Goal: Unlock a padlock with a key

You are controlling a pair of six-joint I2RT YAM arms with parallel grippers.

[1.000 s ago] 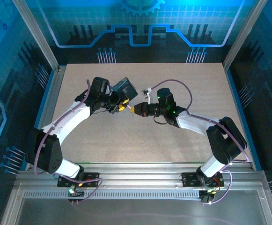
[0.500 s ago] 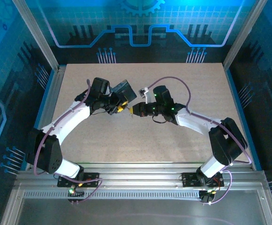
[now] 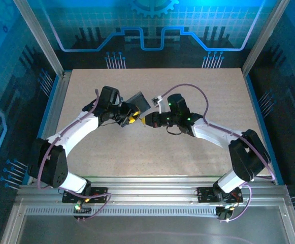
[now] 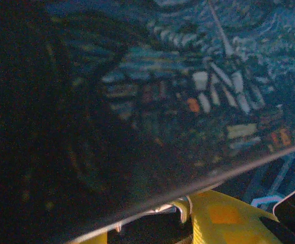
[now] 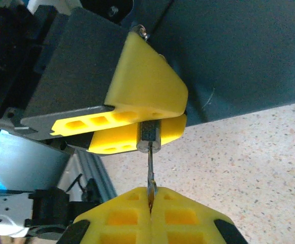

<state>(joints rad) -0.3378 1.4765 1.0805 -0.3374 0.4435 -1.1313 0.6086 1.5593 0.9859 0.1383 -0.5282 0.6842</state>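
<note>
The right claw [image 5: 150, 202] is pinching the key [image 5: 150, 170] by its head. The blade is pointing to 12 o'clock, its tip meeting the underside of the padlock [image 5: 148, 137]. The left claw [image 5: 139, 121] is clamping the padlock above the counter [image 5: 249, 162], with the painted tin [image 4: 188, 76] just behind. I cannot tell how deep the blade is sitting. The right wrist should be lining the blade up with the lock's axis, pushing straight and then twisting gently, while the left is bracing firmly.
</note>
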